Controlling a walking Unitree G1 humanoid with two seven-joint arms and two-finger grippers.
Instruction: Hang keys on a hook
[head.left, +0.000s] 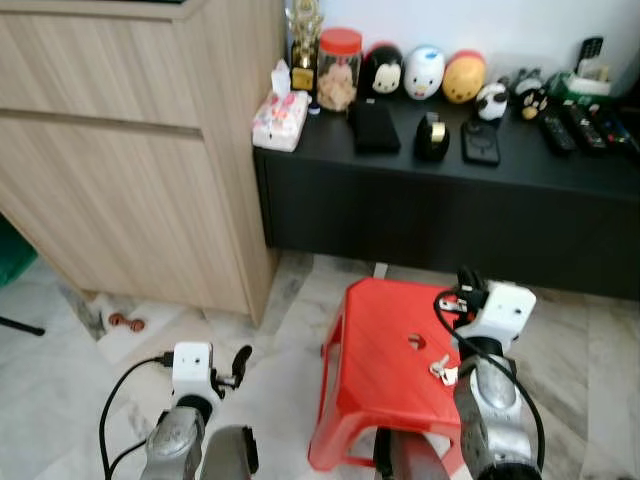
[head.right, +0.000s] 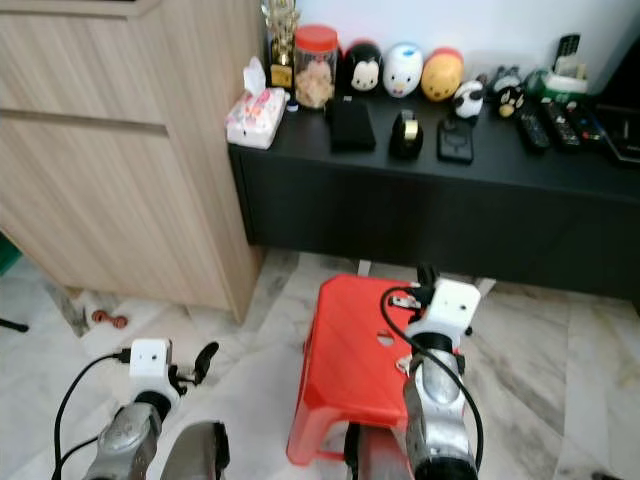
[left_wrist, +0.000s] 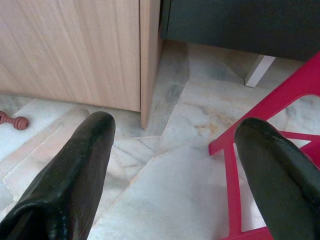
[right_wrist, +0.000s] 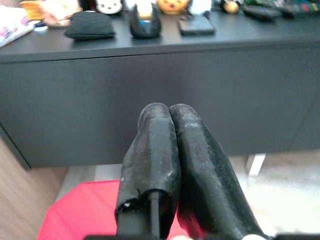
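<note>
Before me stood a red stool (head.left: 385, 360) on the marble floor (head.left: 290, 390), with the keys (head.left: 441, 370) lying on its seat beside my right arm. Behind it ran a black cabinet (head.left: 440, 215) carrying a tissue pack (head.left: 280, 120), a jar (head.left: 338, 68) and remotes (head.left: 575, 128); a wooden cupboard (head.left: 130, 150) stood to the left. My right gripper (right_wrist: 172, 145) hovered over the stool's rear edge, fingers pressed together and holding nothing. My left gripper (left_wrist: 175, 165) hung low over the floor, fingers spread wide apart.

Red stool (head.left: 385, 375): glossy smooth plastic. Keys (head.left: 441, 370) on it: pale metal. Cabinet (head.left: 130, 150): matt light woodgrain. Low console (head.left: 450, 215): matt black. Floor (left_wrist: 175, 165): polished veined marble. Left gripper fingers (left_wrist: 70, 175): black, faintly textured, rubbery.
</note>
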